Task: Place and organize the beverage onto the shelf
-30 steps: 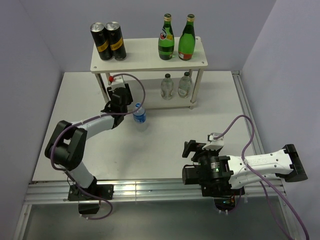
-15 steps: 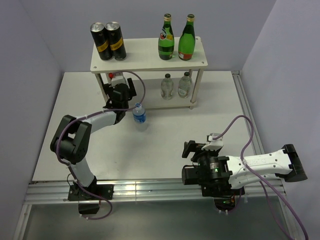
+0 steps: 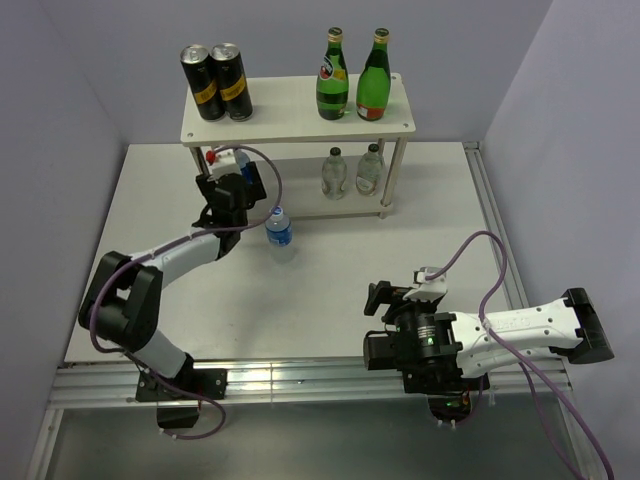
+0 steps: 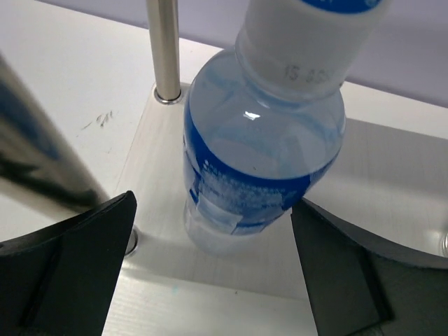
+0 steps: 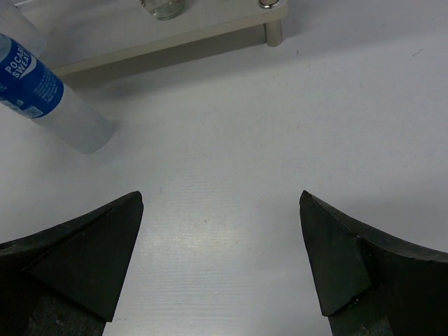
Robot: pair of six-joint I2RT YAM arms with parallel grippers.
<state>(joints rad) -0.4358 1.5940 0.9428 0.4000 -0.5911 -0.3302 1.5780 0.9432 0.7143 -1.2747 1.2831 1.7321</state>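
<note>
White matte table (image 3: 330, 250), pale violet walls. Nearest: right claw (image 5: 218, 203) hangs over bare tabletop, jaws wide and holding nothing, likely parked until needed. Ahead and left of it a loose bottle (image 3: 280, 230) stands on the table, clear plastic with a blue printed label, just short of the shelf (image 3: 290, 125) and probably next to go up. Further on: left claw (image 4: 210, 210) at the lower board's left end, black wedge fingers spread wide. A blue-label bottle (image 4: 262, 161) stands between them, ungripped, on the board by a thin metal leg (image 4: 162, 49). Right of this claw, two clear bottles (image 3: 352, 172) share that tier. Above it, two glossy black cans (image 3: 218, 85). Up and right, two green glass bottles (image 3: 352, 78). Like is grouped with like.
</note>
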